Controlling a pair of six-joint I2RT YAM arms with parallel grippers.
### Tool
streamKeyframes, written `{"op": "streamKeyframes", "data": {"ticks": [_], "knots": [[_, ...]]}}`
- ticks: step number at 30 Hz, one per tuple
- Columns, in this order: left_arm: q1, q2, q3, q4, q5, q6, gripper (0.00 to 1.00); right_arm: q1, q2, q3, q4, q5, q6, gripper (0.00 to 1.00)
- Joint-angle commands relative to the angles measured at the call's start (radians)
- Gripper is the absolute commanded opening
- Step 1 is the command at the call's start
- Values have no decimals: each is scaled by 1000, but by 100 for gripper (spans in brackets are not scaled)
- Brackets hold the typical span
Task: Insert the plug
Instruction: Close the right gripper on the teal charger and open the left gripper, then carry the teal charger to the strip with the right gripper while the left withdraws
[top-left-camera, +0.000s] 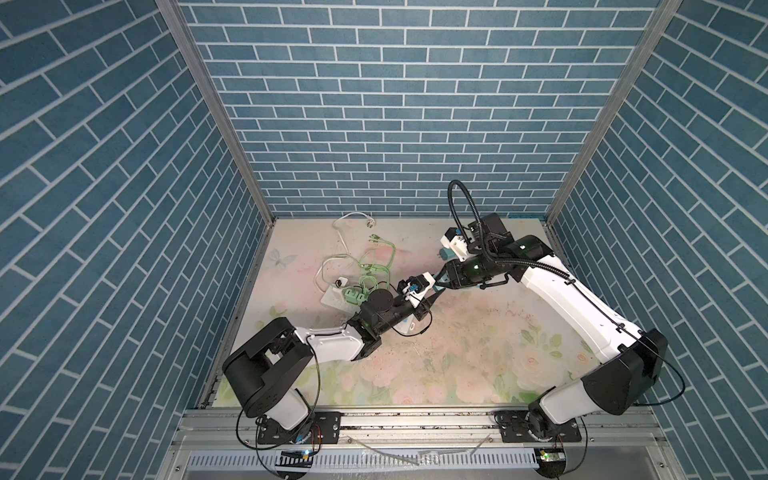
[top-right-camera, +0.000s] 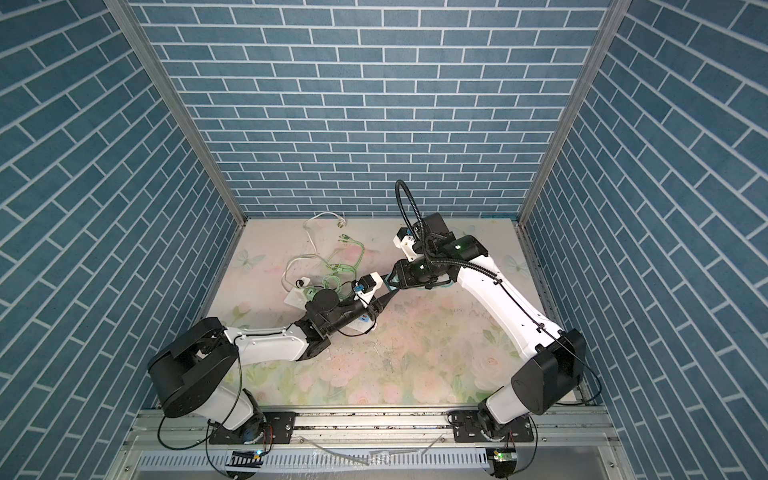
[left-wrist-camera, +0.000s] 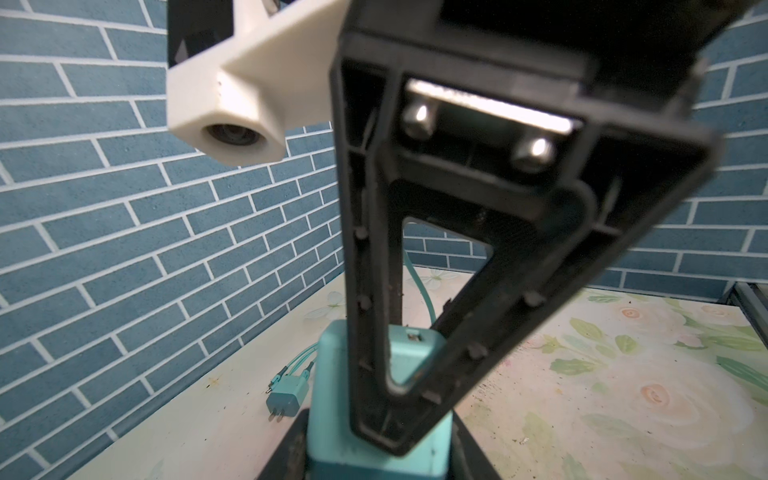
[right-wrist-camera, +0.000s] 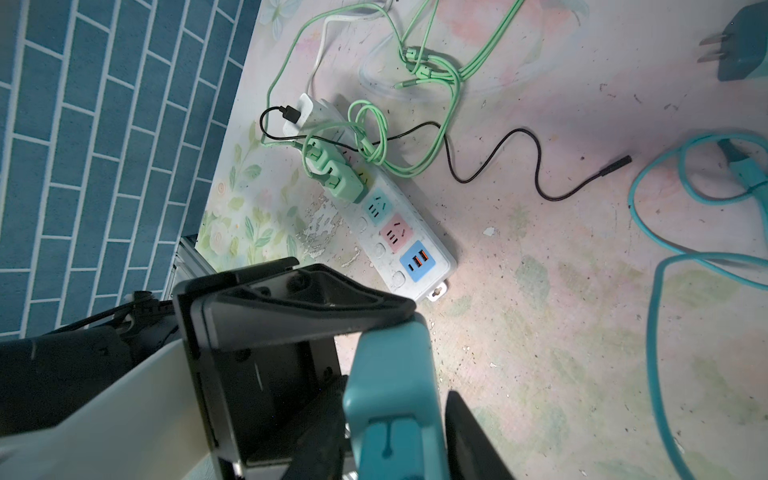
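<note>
Blue brick-patterned walls enclosed a floral tabletop (top-left-camera: 478, 353) where two robot arms met over a teal charger plug (right-wrist-camera: 390, 365). It was held in the air near the free end of a white power strip (right-wrist-camera: 445, 269) and was not yet seated in it. The left gripper (left-wrist-camera: 378, 440) was clamped on the plug's body. The right gripper (right-wrist-camera: 395, 440) straddled the same plug, but a sliver of table showed between one finger and the casing, so whether it was pinching or merely bracketing could not be told. Two grippers on one plug suggested a handover or regrasp, probably to turn the prongs (hidden in every view) toward the strip.

Only the right wrist view laid out the target. Two green plugs (right-wrist-camera: 332, 174) filled sockets toward the strip's far end. A teal-faced socket (right-wrist-camera: 376, 205) and a pink-faced socket (right-wrist-camera: 395, 235) stood empty nearer the grippers, next to a blue USB panel (right-wrist-camera: 417, 259). In both top views the left arm (top-left-camera: 386, 316) covered much of the strip.

Only the left wrist view caught a small port (left-wrist-camera: 411, 334) on the held plug's end. It also showed a second teal plug (left-wrist-camera: 286, 395), two flat prongs bare, lying on the table well apart from the strip.
</note>
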Motion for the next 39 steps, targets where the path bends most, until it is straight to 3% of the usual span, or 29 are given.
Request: {"op": "streamKeyframes", "data": {"ticks": [1,8,10,12,14,16,19,21,25,27,30,34,36,39], "knots": [[-16,-10,25,17,24,-2,23,9,1,16,24,-21,-28,37],[-23,-13,20,14,23,-2,25,10,6,-5,35,-48,-26,22],[-23,-16,21,12,19,-1,28,12,10,-9,29,-57,-35,11],[-23,-14,21,18,-4,-5,45,14,8,-8,14,-53,-54,1],[-23,-14,13,38,-34,-24,72,13,0,-9,0,-41,-84,0],[-23,-28,0,43,-56,-28,79,11,-5,6,-38,21,-115,0],[-23,-92,-11,-30,-99,-17,92,6,8,63,-129,202,-154,0],[-21,-169,-8,-149,-126,-5,100,-14,24,104,-177,316,-176,0],[-20,-341,9,-444,-227,8,99,-69,85,192,-212,474,-238,0],[-17,-441,40,-638,-341,-26,100,-53,113,200,-156,546,-378,0],[-8,-570,95,-914,-511,-106,100,-30,154,160,-28,553,-577,0],[19,-699,180,-1268,-691,-271,100,-14,307,344,-51,534,-595,0],[67,-744,210,-1428,-730,-366,100,2,356,392,-24,433,-612,0],[179,-790,200,-1537,-671,-433,100,43,391,416,15,314,-619,0]]}}
